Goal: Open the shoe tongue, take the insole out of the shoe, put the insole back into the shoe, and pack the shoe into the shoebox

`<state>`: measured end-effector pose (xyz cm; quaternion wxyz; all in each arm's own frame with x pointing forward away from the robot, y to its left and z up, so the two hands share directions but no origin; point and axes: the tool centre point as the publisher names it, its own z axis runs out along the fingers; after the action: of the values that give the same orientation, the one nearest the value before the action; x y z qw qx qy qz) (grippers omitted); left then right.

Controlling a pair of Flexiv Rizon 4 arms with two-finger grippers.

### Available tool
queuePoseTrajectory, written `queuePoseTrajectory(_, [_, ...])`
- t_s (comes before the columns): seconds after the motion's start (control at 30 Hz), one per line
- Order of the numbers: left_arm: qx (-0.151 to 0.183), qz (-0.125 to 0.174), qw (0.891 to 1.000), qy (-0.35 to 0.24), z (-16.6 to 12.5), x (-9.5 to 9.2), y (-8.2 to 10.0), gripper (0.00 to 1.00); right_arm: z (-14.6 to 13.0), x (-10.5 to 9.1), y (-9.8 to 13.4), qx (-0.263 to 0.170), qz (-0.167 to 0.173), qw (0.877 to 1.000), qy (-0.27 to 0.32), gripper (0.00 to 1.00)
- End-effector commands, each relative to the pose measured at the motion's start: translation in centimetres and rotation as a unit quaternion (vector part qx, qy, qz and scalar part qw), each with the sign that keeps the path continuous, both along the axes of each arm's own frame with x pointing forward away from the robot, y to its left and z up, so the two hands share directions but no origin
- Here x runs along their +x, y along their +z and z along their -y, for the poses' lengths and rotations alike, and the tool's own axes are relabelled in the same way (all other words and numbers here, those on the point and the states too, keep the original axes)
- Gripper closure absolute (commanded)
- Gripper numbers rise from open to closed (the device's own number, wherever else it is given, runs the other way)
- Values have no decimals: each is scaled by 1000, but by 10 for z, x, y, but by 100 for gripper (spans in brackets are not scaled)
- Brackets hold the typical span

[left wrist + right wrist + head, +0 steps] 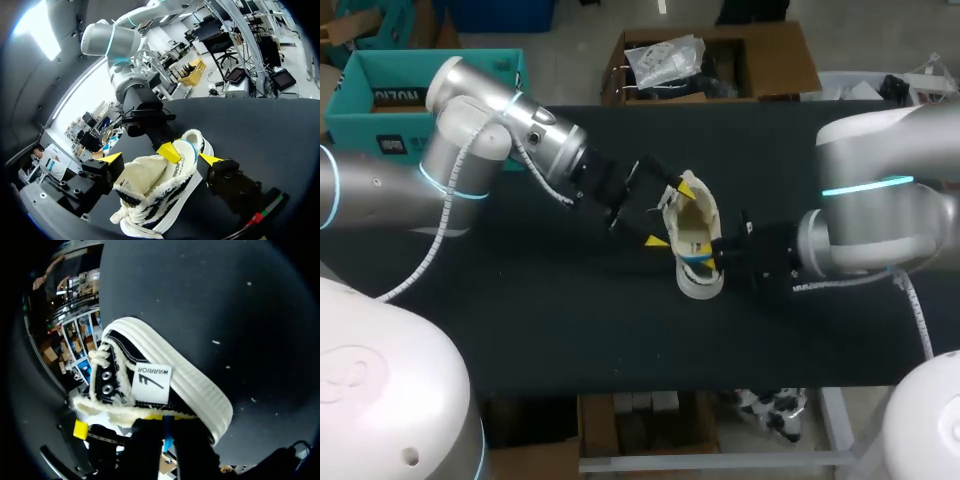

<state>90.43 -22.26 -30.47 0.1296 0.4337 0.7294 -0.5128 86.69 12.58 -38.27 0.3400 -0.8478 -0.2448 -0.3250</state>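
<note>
— What colour is the shoe?
— Black canvas, cream fleece lining, white ribbed sole, white laces.
— And your fingertips?
— Mine are bright yellow; the table is black.

1. The shoe is a black canvas sneaker with a thick white ribbed sole, cream laces and a white side label.
2. It sits near the middle of the table, mouth gaping, fleecy cream lining exposed.
</note>
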Motion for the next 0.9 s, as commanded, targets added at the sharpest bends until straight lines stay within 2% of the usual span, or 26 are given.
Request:
queuePoseTrajectory(0.03, [2, 9, 1000, 18, -13, -12, 13, 0, -2, -6, -1, -31, -20, 999, -2, 100])
queuePoseTrajectory(0.07, [4, 9, 1000, 22, -15, -12, 14, 0, 0, -10, 3, -34, -17, 999, -6, 100])
queuePoseTrajectory(0.1, [5, 9, 1000, 25, -17, -12, 15, 0, 2, -13, 7, -35, -12, 999, -9, 92])
queuePoseTrajectory(0.13, [5, 11, 1000, 27, -18, -12, 15, 0, 4, -15, 12, -39, -8, 999, -14, 79])
queuePoseTrajectory(0.17, [4, 10, 1000, 30, -20, -12, 16, 0, 5, -18, 17, -44, -4, 999, -16, 73])
queuePoseTrajectory(0.23, [5, 8, 999, 35, -22, -12, 16, 0, 7, -25, 26, -51, 3, 998, -19, 68])
queuePoseTrajectory(0.4, [11, 1, 999, 45, -25, -11, 17, 0, 7, -37, 40, -59, 11, 998, -18, 65])
queuePoseTrajectory(0.57, [14, -16, 998, 64, -34, -9, 22, 0, 2, -45, 51, -51, 21, 998, -9, 70])
queuePoseTrajectory(0.6, [19, -22, 997, 70, -36, -7, 23, 0, 1, -45, 53, -45, 24, 999, -7, 75])
queuePoseTrajectory(0.67, [29, -30, 996, 79, -40, -6, 26, 0, -4, -44, 56, -37, 29, 999, -3, 100])
queuePoseTrajectory(0.8, [42, -62, 992, 101, -51, -2, 32, 0, -19, -33, 49, -36, 30, 999, 11, 100])
queuePoseTrajectory(0.9, [67, -88, 987, 116, -59, 0, 35, 0, -26, -25, 37, -35, 22, 999, 20, 100])
